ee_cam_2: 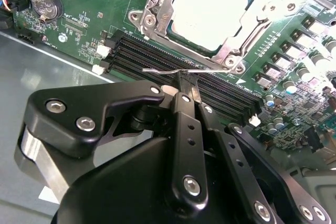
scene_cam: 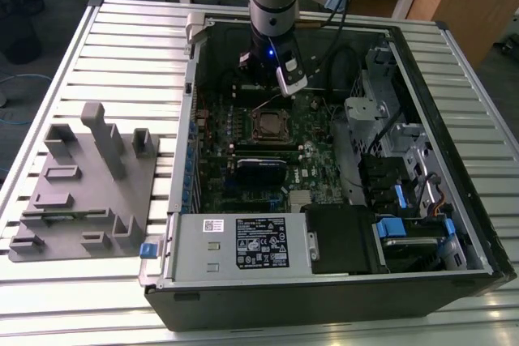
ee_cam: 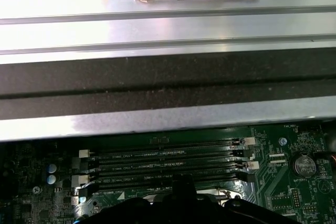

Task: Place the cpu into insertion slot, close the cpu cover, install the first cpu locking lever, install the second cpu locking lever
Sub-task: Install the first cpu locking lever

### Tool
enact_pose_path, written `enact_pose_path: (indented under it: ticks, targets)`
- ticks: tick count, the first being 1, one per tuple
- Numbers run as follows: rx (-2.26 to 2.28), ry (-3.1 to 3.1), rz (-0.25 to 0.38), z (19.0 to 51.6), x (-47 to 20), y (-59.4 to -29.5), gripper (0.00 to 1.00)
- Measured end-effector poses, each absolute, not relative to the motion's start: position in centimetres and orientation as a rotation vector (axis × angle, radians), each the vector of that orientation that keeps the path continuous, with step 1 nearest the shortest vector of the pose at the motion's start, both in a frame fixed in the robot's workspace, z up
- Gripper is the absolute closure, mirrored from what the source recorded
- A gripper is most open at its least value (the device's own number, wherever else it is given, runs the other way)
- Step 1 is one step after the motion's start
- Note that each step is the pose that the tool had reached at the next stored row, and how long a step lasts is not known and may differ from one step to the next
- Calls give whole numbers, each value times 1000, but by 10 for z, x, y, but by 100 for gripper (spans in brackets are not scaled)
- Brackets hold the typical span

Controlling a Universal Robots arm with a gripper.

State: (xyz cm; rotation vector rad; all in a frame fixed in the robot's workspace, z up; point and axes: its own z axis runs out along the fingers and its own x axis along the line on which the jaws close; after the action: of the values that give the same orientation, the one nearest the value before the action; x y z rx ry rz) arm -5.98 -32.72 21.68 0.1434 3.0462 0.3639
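In the second wrist view the cpu (ee_cam_2: 210, 11) lies flat in the insertion slot (scene_cam: 272, 125), its pale grey top showing through the window of the cpu cover (ee_cam_2: 157, 9), which is folded down over it. A thin wire locking lever (ee_cam_2: 157, 70) stands out beside the socket, above the black memory slots. My gripper (ee_cam_2: 187, 85) has its black fingers together, with the tips right at this lever; I cannot tell whether they pinch it. In the exterior view the gripper (scene_cam: 280, 87) hangs just behind the socket inside the open computer case.
Long black memory slots (ee_cam: 168, 158) run beside the socket. A coin cell (ee_cam_2: 46, 4) sits on the green board. The power supply (scene_cam: 243, 241) and drive cage (scene_cam: 389, 143) crowd the case. A grey fixture plate (scene_cam: 81, 184) lies on the slatted table at the exterior view's left.
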Motion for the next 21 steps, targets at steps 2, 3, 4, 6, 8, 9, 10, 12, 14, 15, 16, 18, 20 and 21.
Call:
enact_pose_path:
  ticks: [2, 3, 4, 6, 8, 9, 10, 12, 14, 15, 16, 18, 20, 21]
  targets:
    - [143, 3046, 364, 216, -60, -327, 89]
    - [143, 3046, 364, 215, -60, -327, 89]
    - [143, 3046, 364, 215, -60, -327, 89]
    - [143, 3046, 364, 213, -60, -327, 89]
    - [144, 3046, 363, 213, -60, -327, 89]
    - [143, 3046, 363, 213, -60, -327, 89]
    - [144, 3046, 363, 213, -60, -327, 89]
    - [144, 3046, 364, 213, -58, -327, 89]
    - [144, 3046, 364, 213, -57, -327, 89]
    - [143, 3046, 364, 213, -57, -327, 89]
    - [144, 3046, 364, 213, -57, -327, 89]
    - [144, 3046, 364, 213, -56, -327, 89]
    - [144, 3046, 364, 213, -56, -327, 89]
    - [143, 3046, 364, 213, -56, -327, 89]
